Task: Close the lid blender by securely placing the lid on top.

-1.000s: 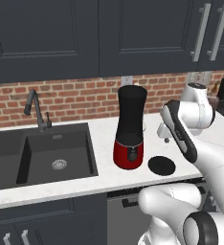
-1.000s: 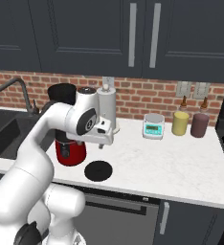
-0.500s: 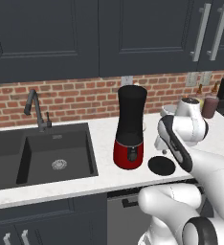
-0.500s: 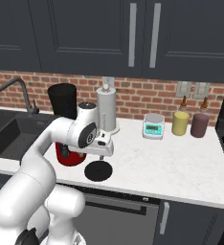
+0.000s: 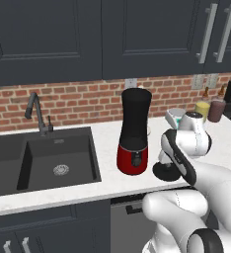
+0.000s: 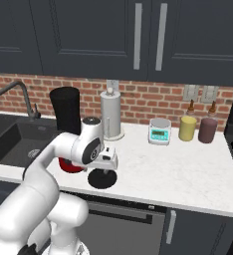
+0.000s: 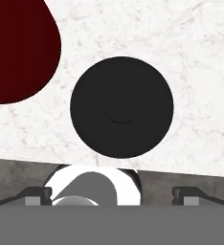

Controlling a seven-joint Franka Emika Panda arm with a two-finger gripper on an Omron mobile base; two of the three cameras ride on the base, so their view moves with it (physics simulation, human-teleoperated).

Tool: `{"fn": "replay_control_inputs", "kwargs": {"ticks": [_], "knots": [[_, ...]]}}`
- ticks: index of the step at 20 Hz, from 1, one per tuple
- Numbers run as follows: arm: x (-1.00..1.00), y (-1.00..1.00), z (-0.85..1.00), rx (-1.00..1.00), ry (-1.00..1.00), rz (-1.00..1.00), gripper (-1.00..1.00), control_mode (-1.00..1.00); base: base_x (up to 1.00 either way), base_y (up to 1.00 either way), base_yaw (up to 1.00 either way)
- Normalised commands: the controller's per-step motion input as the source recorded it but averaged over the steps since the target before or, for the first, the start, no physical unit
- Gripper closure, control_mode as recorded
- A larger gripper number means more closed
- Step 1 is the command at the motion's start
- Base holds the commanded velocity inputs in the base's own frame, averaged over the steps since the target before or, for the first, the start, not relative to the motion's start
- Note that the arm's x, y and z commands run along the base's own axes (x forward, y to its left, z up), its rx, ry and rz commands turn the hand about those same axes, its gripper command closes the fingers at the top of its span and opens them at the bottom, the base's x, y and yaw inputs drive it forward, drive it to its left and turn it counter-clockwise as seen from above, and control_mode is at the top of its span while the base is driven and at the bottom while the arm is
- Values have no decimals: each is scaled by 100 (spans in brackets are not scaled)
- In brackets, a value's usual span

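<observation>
One flat black lid (image 7: 121, 107) lies on the white marble tabletop (image 6: 188, 169), near the front edge and just to the right of the blender (image 5: 134, 132). In the left base view the lid (image 5: 163, 173) is partly covered by the arm; in the right base view it (image 6: 102, 179) shows as a dark disc directly below the robot's hand.

Blender: a tall black jar on a glossy red base, standing upright between the sink (image 5: 38, 160) and the lid. The jar top carries no lid. In the hand view the red base (image 7: 18, 48) appears at the upper left, close to the lid but apart from it.

Pincer (image 7: 113, 194): positioned directly above the lid and pointing down at it. Its two dark fingertips (image 7: 37, 194) stand far apart at the bottom of the hand view, spread wider than the disc, with nothing between them. Whether the tips touch the tabletop cannot be told. In the right base view the pincer (image 6: 104, 167) sits low over the lid.

Other items on the tabletop, well apart from the lid:
- a paper towel roll (image 6: 112, 114) against the brick wall;
- a grey kitchen scale (image 6: 160, 132);
- a yellow jar (image 6: 187, 128) beside a maroon jar (image 6: 207, 129).

A black faucet (image 5: 36, 111) rises behind the sink.
</observation>
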Motion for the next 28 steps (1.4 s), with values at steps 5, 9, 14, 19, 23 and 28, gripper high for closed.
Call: {"fn": "replay_control_inputs", "kwargs": {"ticks": [5, 9, 14, 19, 23, 28], "knots": [[0, 0, -22, 0, 3, 6, -100, -100, 0, 0, 0], [2, 0, -12, 0, 3, 5, -100, -100, 0, 0, 0], [5, -2, -9, 0, 2, 5, -100, -100, 0, 0, 0], [11, -9, -6, 1, 2, 4, -100, -100, 0, 0, 0], [12, -10, -8, 1, 0, 3, -100, -100, 0, 0, 0], [14, -3, -12, 0, 0, 3, -100, -100, 0, 0, 0]]}}
